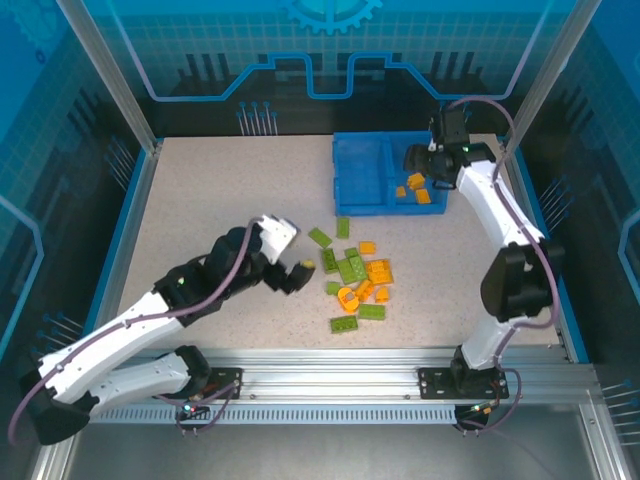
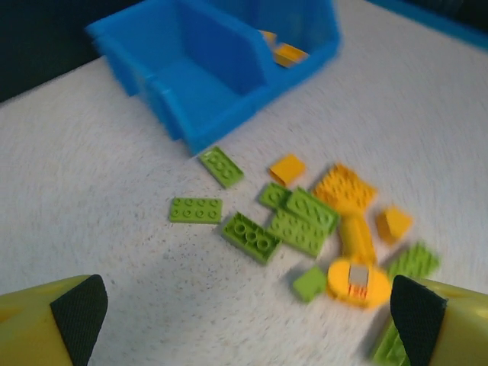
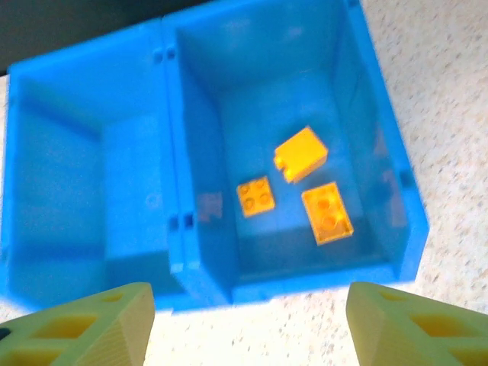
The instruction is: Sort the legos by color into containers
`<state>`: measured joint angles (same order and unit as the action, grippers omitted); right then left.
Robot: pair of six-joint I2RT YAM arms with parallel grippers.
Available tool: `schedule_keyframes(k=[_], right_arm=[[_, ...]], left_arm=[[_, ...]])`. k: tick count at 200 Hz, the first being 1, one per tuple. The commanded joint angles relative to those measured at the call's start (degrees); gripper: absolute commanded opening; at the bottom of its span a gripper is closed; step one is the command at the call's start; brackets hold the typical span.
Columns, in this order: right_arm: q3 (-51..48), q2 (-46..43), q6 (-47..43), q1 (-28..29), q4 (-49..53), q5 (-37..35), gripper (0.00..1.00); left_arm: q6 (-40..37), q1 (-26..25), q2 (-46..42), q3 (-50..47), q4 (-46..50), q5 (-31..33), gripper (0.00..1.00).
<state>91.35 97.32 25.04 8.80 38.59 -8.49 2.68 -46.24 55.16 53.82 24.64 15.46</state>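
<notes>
Right pincer (image 3: pixel 248 305) is held released over the blue bin's (image 3: pixel 171 152) orange bricks (image 3: pixel 301 155); left pincer (image 2: pixel 248 309), spread empty, is apparently aimed at legos (image 2: pixel 293 225) near the bin.

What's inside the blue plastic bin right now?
Three orange studded bricks lie in its right compartment; the left compartment holds nothing. From the right wrist view, neither floor looks covered.

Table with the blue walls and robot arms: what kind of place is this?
Probably a robot lab test booth: a speckled table fenced by metal posts and see-through blue panels, with a left arm and a right arm bolted to a rail at its near edge.
</notes>
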Motion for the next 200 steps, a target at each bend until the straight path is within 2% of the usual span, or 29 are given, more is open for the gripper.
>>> schedule_keyframes(k=[1,17,31,64,85,102,125,150,183,200], right_arm=[[-9.57,-12.41,0.40,2.36,-2.05,6.90,0.70],[-17.09,-21.33,-0.02,4.91,-3.22,10.90,0.73],[-22.60,-29.01,-0.32,8.89,-3.30,10.86,0.79],[-29.84,-40.05,1.12,18.32,0.34,10.50,0.99],[-31.76,-42.29,2.40,21.04,4.10,12.05,1.00],[-32.98,-43.44,2.93,22.43,6.12,11.67,1.00],[-35.26,-45.12,3.87,23.01,5.78,12.30,1.00],[-35.96,-45.99,3.65,23.02,5.58,10.35,1.00],[-35.42,-45.89,3.05,23.02,6.28,9.37,1.00],[-35.21,-45.99,2.84,23.00,7.00,9.11,1.00]], left_arm=[[28.87,0.45,6.65,4.70,7.33,12.23,0.98],[40.24,0.48,13.03,7.12,9.96,14.52,0.99],[51.33,0.90,18.74,10.23,13.98,15.68,0.99],[63.50,4.79,33.37,17.42,15.19,7.20,0.97],[69.33,8.04,40.52,19.83,12.08,2.07,0.94],[71.06,9.80,46.31,23.25,11.18,1.15,0.92],[70.32,11.30,54.38,30.32,12.54,-2.31,0.91],[68.91,11.44,60.32,36.24,13.60,-3.06,0.88],[70.63,12.38,66.35,40.68,18.70,-4.69,0.73],[69.69,12.75,68.27,41.18,18.89,-6.09,0.69]])
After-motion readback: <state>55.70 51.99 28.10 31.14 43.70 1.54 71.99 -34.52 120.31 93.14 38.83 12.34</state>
